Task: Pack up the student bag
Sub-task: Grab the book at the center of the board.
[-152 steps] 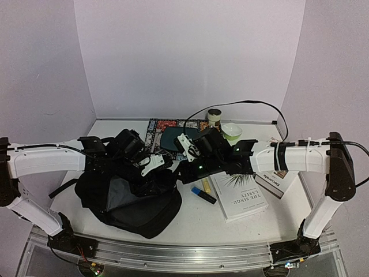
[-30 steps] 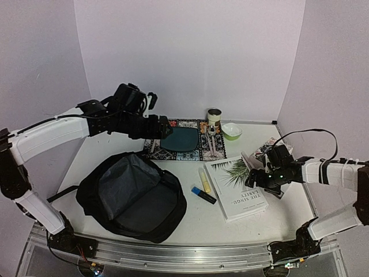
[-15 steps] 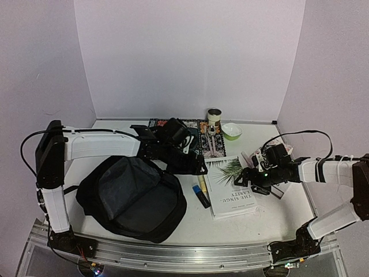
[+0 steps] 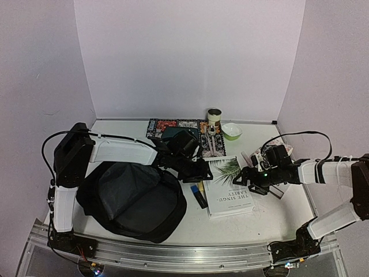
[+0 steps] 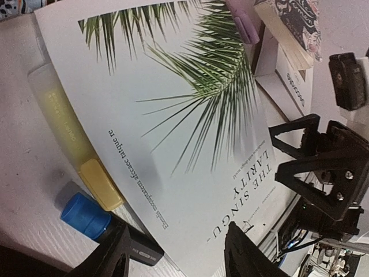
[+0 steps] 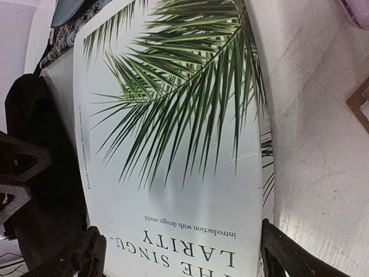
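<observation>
The student bag [image 4: 132, 196], a big black backpack, lies open at the left front of the table. Right of it lies a white book with a palm leaf [image 4: 229, 190]. My left gripper [image 4: 200, 172] hangs over the book's left edge, jaws apart. In the left wrist view one fingertip [image 5: 115, 254] is beside a blue-capped black marker [image 5: 86, 216] and the other is over the book's cover [image 5: 173, 144]. My right gripper [image 4: 246, 180] is at the book's right edge, wide open. The right wrist view shows the book [image 6: 173, 144] lying between its fingers [image 6: 92, 254].
A yellow highlighter [image 5: 63, 124] lies against the book's edge beside the marker. At the back, a patterned mat [image 4: 164, 126] carries a dark flat item. A can [image 4: 214, 115] and a green bowl [image 4: 232, 131] stand behind the book. A second book [image 5: 291, 86] lies under the right arm.
The left arm swung from the back mat down to the book's left edge, and its jaws narrowed. The right gripper slid the book leftward, then stayed almost still.
</observation>
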